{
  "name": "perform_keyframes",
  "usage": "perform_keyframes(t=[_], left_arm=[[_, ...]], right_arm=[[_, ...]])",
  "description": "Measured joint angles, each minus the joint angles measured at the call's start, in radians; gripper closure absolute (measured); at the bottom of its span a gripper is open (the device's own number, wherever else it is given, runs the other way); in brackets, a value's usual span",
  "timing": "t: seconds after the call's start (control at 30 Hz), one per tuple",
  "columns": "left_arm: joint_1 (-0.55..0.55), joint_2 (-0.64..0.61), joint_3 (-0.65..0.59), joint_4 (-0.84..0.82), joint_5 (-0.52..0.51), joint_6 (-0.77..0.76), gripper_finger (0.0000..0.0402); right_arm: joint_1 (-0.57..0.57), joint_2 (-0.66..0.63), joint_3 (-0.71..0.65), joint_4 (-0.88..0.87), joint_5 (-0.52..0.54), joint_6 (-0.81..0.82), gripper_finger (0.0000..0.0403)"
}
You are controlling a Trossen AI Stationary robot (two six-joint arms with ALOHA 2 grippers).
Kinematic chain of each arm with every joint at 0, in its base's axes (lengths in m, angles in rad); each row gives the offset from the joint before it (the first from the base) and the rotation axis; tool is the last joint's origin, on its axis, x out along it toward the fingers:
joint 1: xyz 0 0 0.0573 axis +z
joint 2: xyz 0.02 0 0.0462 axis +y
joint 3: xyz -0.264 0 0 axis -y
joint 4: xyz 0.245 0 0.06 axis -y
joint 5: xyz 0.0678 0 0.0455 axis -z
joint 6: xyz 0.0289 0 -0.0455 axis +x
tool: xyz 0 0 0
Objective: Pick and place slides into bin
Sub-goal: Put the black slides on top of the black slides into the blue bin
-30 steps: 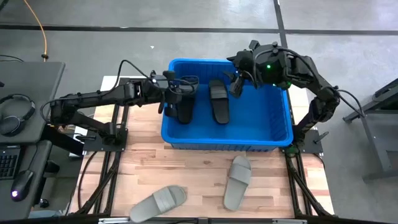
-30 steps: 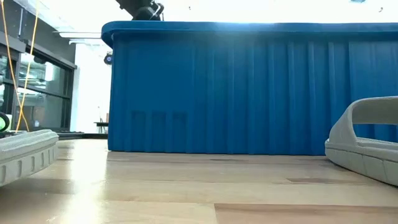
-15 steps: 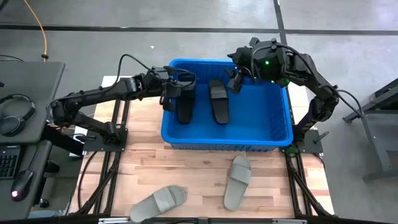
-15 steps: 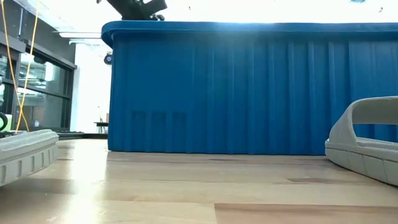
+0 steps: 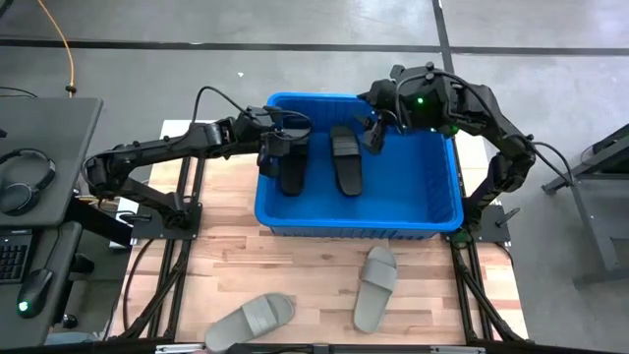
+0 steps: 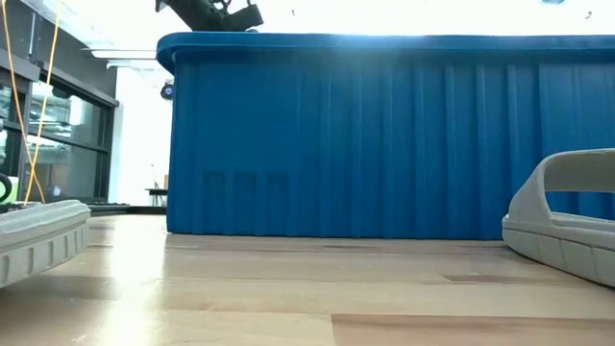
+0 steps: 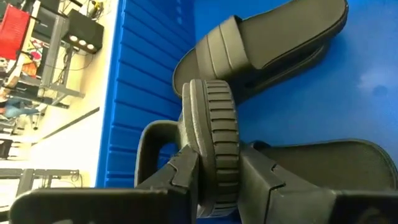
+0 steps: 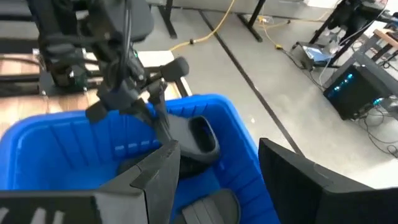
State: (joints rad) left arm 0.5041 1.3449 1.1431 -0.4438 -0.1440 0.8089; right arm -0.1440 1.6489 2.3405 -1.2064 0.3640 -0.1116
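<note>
The blue bin (image 5: 447,197) stands at the table's far middle. Two black slides (image 5: 345,162) (image 5: 292,180) lie in it. My left gripper (image 5: 278,144) reaches over the bin's left rim, shut on a third black slide (image 7: 214,118) that stands on edge above the left one. My right gripper (image 5: 373,128) hangs open over the bin's far side, its fingers (image 8: 163,177) bare. Two light grey slides (image 5: 375,287) (image 5: 251,320) lie sole-down on the wooden table near its front edge. My left gripper pinches the black slide's sole (image 7: 216,163) between its two fingers. One finger (image 7: 186,169) is on the footbed side beside the strap (image 7: 149,143), the other (image 7: 258,171) on the underside. The fingers slant down from the table's left. The slide stands on edge inside the bin (image 7: 140,74).
The bin's tall blue wall (image 6: 384,135) fills the low view, with one grey slide (image 6: 567,226) to the right and another (image 6: 38,235) to the left in front of it. A desk with headphones (image 5: 25,177) stands left of the table.
My left gripper has swung a little toward the table's far edge over the bin's left part, rolling slightly, and has carried the black slide with it. The slides lying in the bin and on the table have stayed in place.
</note>
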Motion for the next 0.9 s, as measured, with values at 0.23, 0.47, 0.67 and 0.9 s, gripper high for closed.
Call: perform_keyframes(t=[0.23, 0.47, 0.67, 0.9], left_arm=[[0.000, 0.000, 0.000, 0.000, -0.003, -0.001, 0.0332], [0.000, 0.000, 0.000, 0.000, -0.017, -0.001, 0.0339], [0.000, 0.000, 0.000, 0.000, -0.032, -0.004, 0.0339], [0.000, 0.000, 0.000, 0.000, -0.032, -0.004, 0.0338]], right_arm=[[-0.059, 0.012, 0.002, -0.084, -0.132, 0.037, 0.0194], [-0.126, 0.077, 0.001, -0.104, -0.263, -0.008, 0.0194], [-0.195, 0.087, 0.000, -0.107, -0.343, -0.027, 0.0194], [-0.219, 0.078, 0.000, -0.128, -0.311, -0.025, 0.0196]])
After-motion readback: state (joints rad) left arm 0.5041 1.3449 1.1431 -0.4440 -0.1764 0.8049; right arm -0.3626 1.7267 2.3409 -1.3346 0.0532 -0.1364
